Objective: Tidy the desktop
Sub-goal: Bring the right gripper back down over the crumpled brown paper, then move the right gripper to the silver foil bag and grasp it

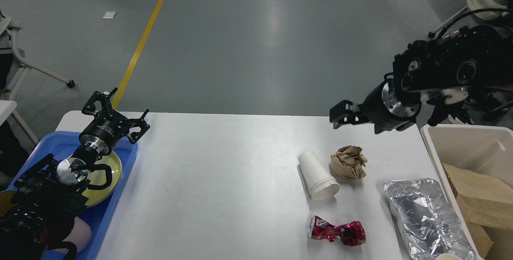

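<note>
White rectangular desktop below both arms: middle bare; white paper cup, crumpled brown paper, crushed red can, foil near right edge. Left gripper spread wide over blue tray; right gripper state unclear, above far edge.

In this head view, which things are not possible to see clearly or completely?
- Right gripper: seen end-on and dark, so open or shut cannot be told.
- Foil sheet: its near end is cut off by the bottom edge.
- Beige bin: cut off by the right edge; brown paper hides its floor.
- Blue tray: the left arm covers most of it, and the yellow plate is partly hidden too.
</note>
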`<state>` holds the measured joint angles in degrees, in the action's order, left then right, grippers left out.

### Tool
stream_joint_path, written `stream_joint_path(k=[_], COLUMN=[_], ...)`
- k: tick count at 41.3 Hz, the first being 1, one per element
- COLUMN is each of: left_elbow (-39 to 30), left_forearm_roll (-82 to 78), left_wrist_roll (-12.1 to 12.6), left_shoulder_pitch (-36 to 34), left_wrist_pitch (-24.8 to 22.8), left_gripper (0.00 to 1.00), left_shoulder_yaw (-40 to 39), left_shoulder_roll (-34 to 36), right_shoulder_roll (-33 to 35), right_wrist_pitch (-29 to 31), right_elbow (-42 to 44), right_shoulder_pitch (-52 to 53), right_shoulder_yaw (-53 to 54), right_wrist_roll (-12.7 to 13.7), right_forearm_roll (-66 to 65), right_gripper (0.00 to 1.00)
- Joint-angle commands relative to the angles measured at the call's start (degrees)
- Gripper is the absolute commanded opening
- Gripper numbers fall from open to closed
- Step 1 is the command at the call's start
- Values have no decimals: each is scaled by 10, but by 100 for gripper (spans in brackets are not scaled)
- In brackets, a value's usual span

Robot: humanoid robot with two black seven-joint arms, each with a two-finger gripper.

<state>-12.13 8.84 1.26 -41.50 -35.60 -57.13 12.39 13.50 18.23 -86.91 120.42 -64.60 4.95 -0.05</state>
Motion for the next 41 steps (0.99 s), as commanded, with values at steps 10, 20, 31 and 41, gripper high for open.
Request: stream_joint_path(k=[10,20,31,41], left_elbow=[0,0,0,0], left_forearm_roll=[0,0,-1,0], left_wrist_roll=[1,1,1,1], left_shoulder_pitch=[0,0,0,0], left_wrist_pitch=[0,0,0,0], left_gripper=[100,100,100,100], left_shoulder_yaw=[0,0,0,0], left_shoulder_roll=[0,0,0,0], right_shoulder_roll=[5,11,11,11], right_wrist_pitch=[3,-91,-108,-181], right_elbow=[6,106,183,185], right_shoulder_pitch=[-93,-271,-368,-439], right_shoulder_yaw=[-31,-57,-54,-54], right_wrist_roll=[-2,-4,-14,-40], right_forearm_roll=[-8,-49,-65,-78], right_gripper=[100,100,100,86])
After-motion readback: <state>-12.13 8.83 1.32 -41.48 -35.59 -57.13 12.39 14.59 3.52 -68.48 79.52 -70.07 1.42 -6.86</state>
